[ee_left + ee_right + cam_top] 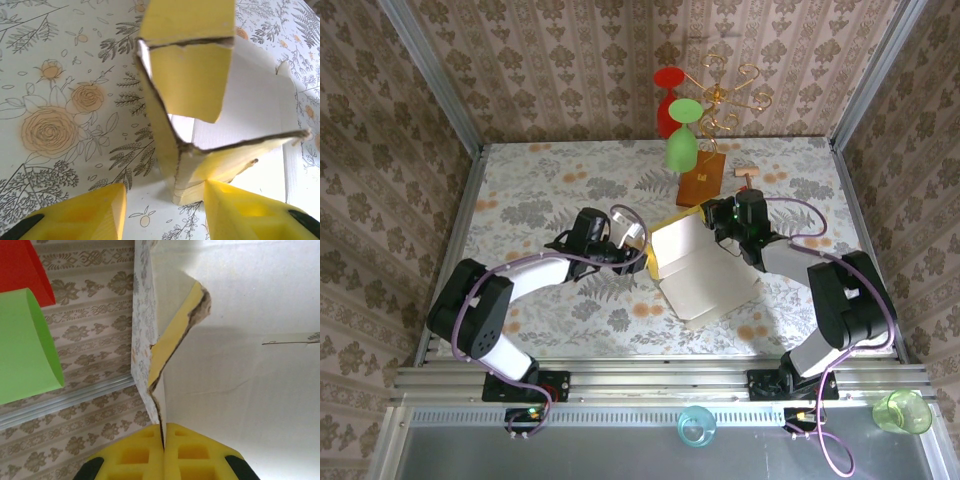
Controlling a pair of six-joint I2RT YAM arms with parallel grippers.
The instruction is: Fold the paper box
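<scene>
The paper box (705,272) lies half folded at the middle of the table, its white inside up and mustard-yellow walls raised on the far and left sides. My left gripper (638,246) stands open at the box's left corner. In the left wrist view that corner (186,182) sits between the yellow fingers (97,212): the right one touches the wall and the left one is clear of it. My right gripper (722,226) is at the box's far edge. In the right wrist view it (164,440) is shut on a thin upright wall of the box (240,355).
A brown wooden block (702,184) with a gold wire stand holds a green cup (681,148) and a red cup (669,100) just behind the box. A small wooden mallet (747,173) lies beside it. A blue cup (697,426) and a green cup (903,411) sit below the front rail.
</scene>
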